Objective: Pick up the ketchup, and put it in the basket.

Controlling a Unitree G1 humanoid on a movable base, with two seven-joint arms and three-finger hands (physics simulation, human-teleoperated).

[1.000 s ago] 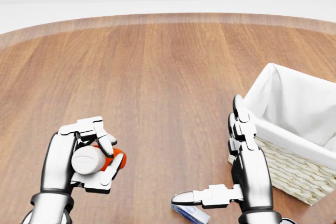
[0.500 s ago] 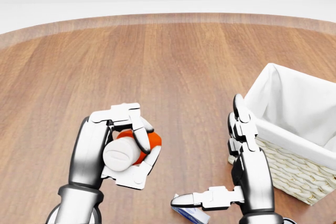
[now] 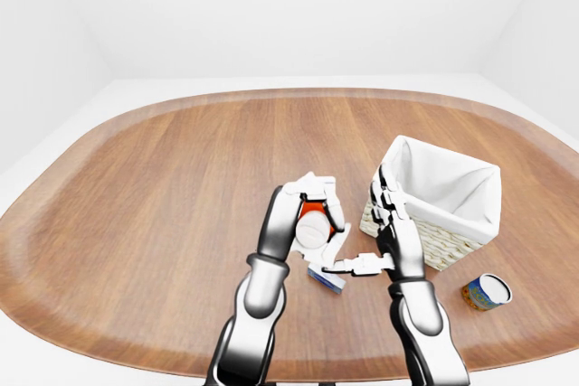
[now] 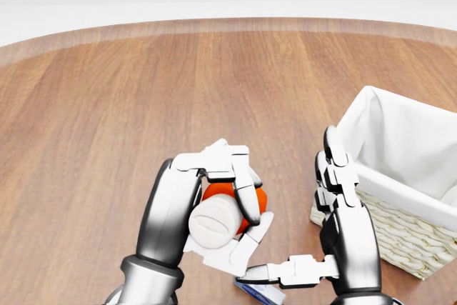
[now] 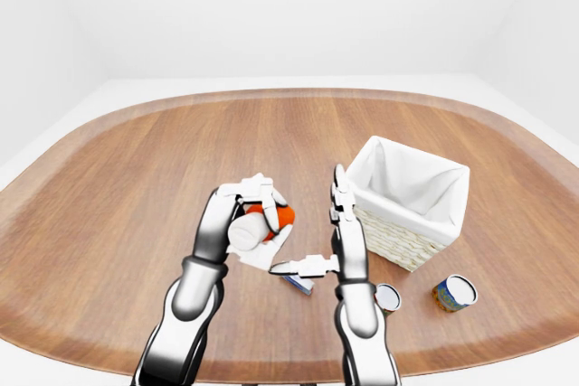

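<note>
Red ketchup (image 4: pixel 246 200) with white cap; woven tan basket (image 4: pixel 400 237), white lining.

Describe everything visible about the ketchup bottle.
The ketchup is a red-orange bottle with a round white cap. It lies tilted, cap toward the camera, with the left hand closed around it, held above the wooden table, left of the basket in the head view. Fingers hide most of its body.

L hand (image 4: pixel 214 208) is seen lower centre of head view, fingers curled shut; R hand (image 4: pixel 335 226) is held open, fingers upright, thumb out leftward.
</note>
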